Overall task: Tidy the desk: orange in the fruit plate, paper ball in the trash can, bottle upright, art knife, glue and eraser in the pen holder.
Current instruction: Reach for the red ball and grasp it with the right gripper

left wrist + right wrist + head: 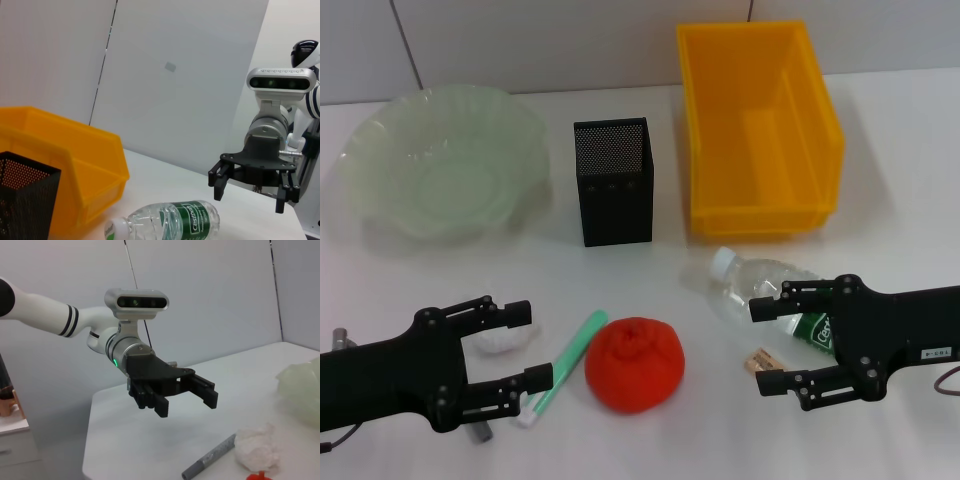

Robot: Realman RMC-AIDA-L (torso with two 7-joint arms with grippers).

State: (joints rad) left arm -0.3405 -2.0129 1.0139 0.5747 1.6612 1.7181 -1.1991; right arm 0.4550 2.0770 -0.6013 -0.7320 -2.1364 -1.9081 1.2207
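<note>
Meanwhile, both black grippers hovered spread apart, grasping nothing: the left gripper [528,346] above the crumpled paper ball [503,341], the right gripper [762,347] over the ribbed clear bottle [760,290] lying flat. The wrinkled orange [634,364] sat between them, beside the slender glue stick; the mesh pen holder [613,181] stood behind.

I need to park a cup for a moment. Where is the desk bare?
Bare desk lies between the fruit plate and the left gripper, and between the pen holder and the orange. It is crowded around the bottle and right gripper.
</note>
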